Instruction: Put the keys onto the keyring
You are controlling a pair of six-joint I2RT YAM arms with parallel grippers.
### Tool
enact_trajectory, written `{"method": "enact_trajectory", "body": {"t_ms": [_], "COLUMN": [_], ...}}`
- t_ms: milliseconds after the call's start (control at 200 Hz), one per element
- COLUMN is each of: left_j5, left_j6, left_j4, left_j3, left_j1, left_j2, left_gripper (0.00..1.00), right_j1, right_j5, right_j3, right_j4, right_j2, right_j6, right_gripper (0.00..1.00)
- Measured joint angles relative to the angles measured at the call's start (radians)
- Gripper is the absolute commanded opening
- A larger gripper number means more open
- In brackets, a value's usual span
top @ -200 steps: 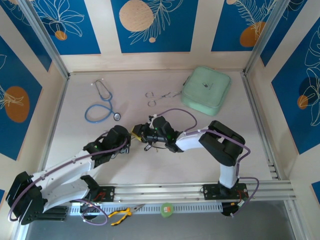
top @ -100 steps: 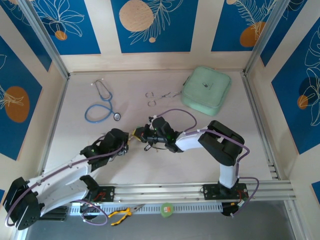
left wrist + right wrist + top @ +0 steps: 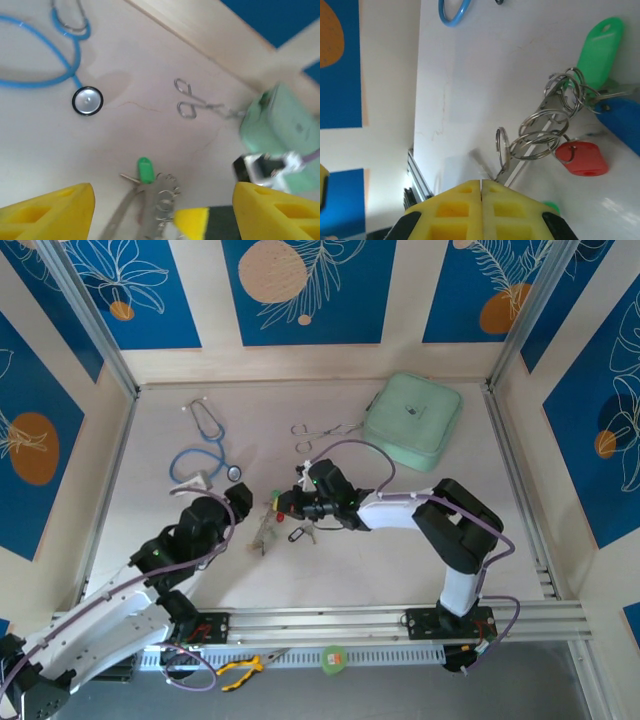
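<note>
Right end effector [image 3: 481, 186]: closed, pinching one end of the keyring [image 3: 511, 172] (several split rings threaded on it). Left end effector [image 3: 164, 192]: jaws wide apart, holding nothing. The keys [image 3: 145, 170], green head foremost, are held above the desk [image 3: 40, 150] near the stethoscope [image 3: 87, 100], rightward of it and toward the arm bases.
</note>
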Motion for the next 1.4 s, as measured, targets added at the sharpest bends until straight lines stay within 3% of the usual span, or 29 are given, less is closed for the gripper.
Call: {"method": "enact_trajectory", "body": {"t_ms": [160,345,465,580,840,910,1395], "left_j5": [0.169,0.343,0.415,0.449,0.523,0.543,0.575], "left_j6": [0.356,0.556,0.573,0.528,0.474,0.475,0.521], "left_j4": [0.027,0.032,0.047,0.091,0.169,0.19,0.377], "left_j3": [-0.003,-0.024,-0.052,-0.096,-0.144,-0.158,-0.235], "left_j1": [0.0,0.005,0.021,0.047,0.061,0.061,0.069], "left_j2": [0.088,0.114,0.113,0.111,0.15,0.161,0.246], "left_gripper": [0.7,0.64,0.67,0.77,0.76,0.72,0.16], "right_j1": [-0.039,-0.057,-0.057,-0.057,-0.056,-0.056,-0.043], "right_j5": [-0.043,-0.082,-0.098,-0.111,-0.13,-0.13,-0.137], "right_j3": [0.013,0.049,0.051,0.054,0.078,0.091,0.121], "right_j4": [-0.11,-0.158,-0.185,-0.204,-0.233,-0.241,-0.314], "right_j2": [-0.065,-0.082,-0.082,-0.082,-0.081,-0.081,-0.082], "right_j6": [-0.152,-0.248,-0.285,-0.311,-0.328,-0.333,-0.359], "right_gripper": [0.0,0.0,0.0,0.0,0.0,0.0,0.0]}}
